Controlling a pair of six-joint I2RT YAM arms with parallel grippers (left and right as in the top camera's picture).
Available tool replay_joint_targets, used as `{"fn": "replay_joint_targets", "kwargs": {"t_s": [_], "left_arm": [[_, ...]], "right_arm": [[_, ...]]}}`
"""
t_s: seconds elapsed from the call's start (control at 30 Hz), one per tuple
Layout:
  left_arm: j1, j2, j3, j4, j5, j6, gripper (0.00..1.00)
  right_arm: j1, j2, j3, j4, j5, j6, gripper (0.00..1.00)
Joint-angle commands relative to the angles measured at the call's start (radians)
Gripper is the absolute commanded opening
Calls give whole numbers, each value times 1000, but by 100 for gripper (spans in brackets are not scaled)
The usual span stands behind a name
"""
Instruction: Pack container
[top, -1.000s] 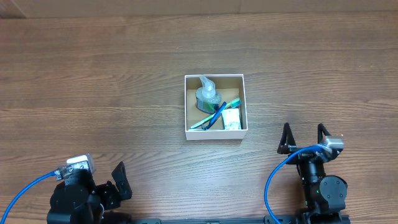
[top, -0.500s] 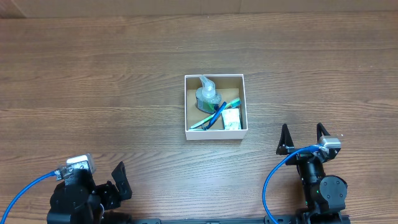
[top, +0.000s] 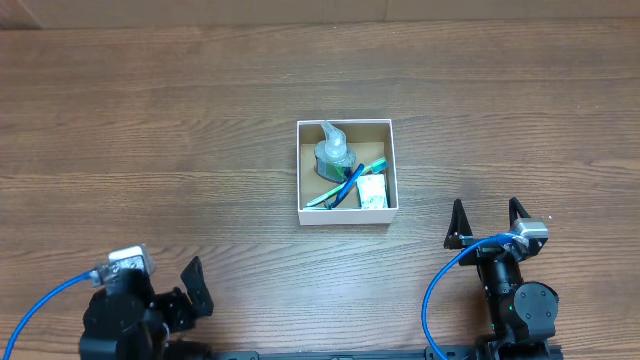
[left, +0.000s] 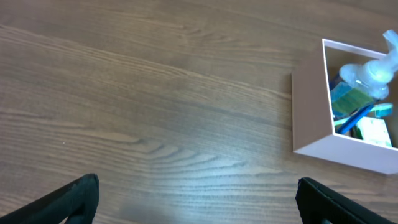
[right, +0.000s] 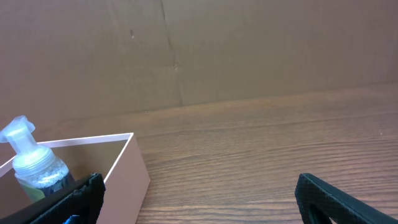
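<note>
- Container (top: 345, 216) sits mid table (top: 150, 120), well apart from both arms. Pump bottle (top: 334, 153), toothbrushes (top: 347, 186) and a small white packet (top: 372, 193) are inside.
- Left end effector (left: 198, 202) and right end effector (top: 487, 215): jaws spread, both empty, at the near edge.
- Risk: the pump head pokes above the rim. If you reach in, a finger can clip it and tip the bottle.
- Risk: the cardboard looks light. Nudge a wall and it probably slides or spills.
- The toothbrushes lie slanted, so a snag could lever them out.
</note>
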Motion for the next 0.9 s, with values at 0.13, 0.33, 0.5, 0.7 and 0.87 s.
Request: {"fn": "replay_joint_targets", "kwargs": {"t_s": [0.13, 0.33, 0.5, 0.7, 0.87], "left_arm": [[21, -177, -378, 363, 9, 101, 100], [24, -317, -628, 771, 44, 317, 100], [25, -349, -813, 1255, 17, 406, 100], [26, -349, -879, 1192, 29, 397, 100], [26, -349, -879, 1129, 139, 386, 100]], "right_arm": [[-1, -9, -10, 9, -6, -6, 100], [-1, -9, -10, 9, -6, -6, 100], [-1, -9, -10, 9, -6, -6, 100], [-1, -9, -10, 9, -6, -6, 100], [-1, -9, -10, 9, -6, -6, 100]]}}
